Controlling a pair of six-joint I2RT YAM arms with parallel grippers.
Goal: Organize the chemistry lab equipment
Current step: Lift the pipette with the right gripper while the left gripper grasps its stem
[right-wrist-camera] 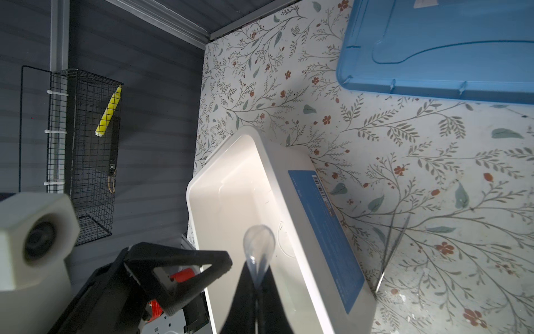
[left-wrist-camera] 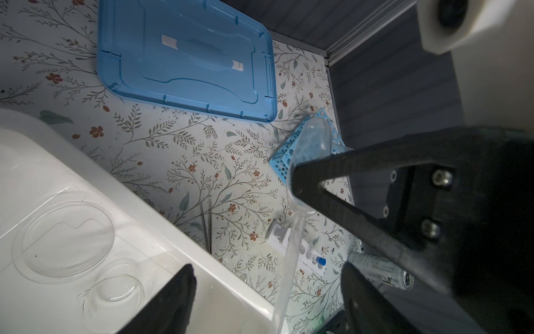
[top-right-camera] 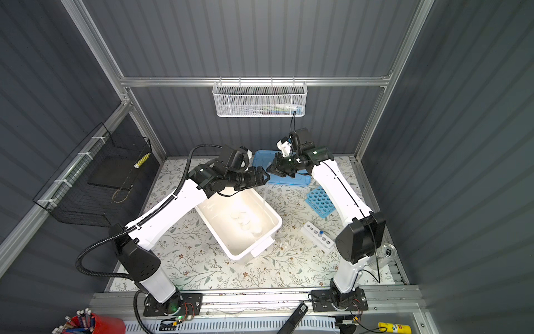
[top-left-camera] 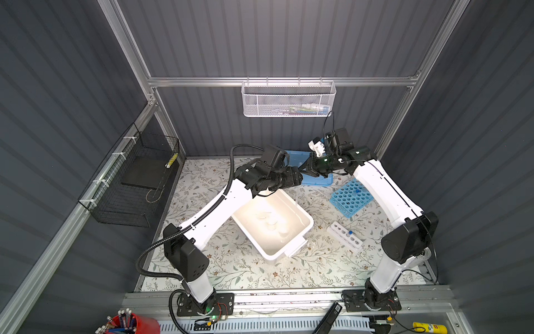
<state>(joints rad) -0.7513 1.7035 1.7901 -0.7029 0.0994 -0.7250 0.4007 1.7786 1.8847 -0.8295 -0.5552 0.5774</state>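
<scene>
My right gripper [right-wrist-camera: 256,269] is shut on the neck of a clear pipette [right-wrist-camera: 258,240], whose bulb sticks out past the fingertips. The pipette's stem [left-wrist-camera: 289,269] hangs down over the far rim of the white bin [top-left-camera: 306,215]. My left gripper [left-wrist-camera: 267,289] is open, one finger on each side of the stem without touching it. In both top views the two grippers [top-left-camera: 297,177] [top-right-camera: 270,170] meet nose to nose above the bin. Clear glass dishes [left-wrist-camera: 66,237] lie in the bin. The blue many-holed rack [top-left-camera: 351,198] and the white one-row rack [top-left-camera: 344,234], which holds a blue-capped tube [top-left-camera: 350,232], stand to the right.
The light-blue lid [top-left-camera: 318,180] lies flat behind the grippers. Thin tweezers [left-wrist-camera: 208,225] rest on the floral mat beside the bin. A can [top-right-camera: 387,251] sits at the right edge by the right arm's base. A black wire cage [top-left-camera: 135,179] hangs on the left wall.
</scene>
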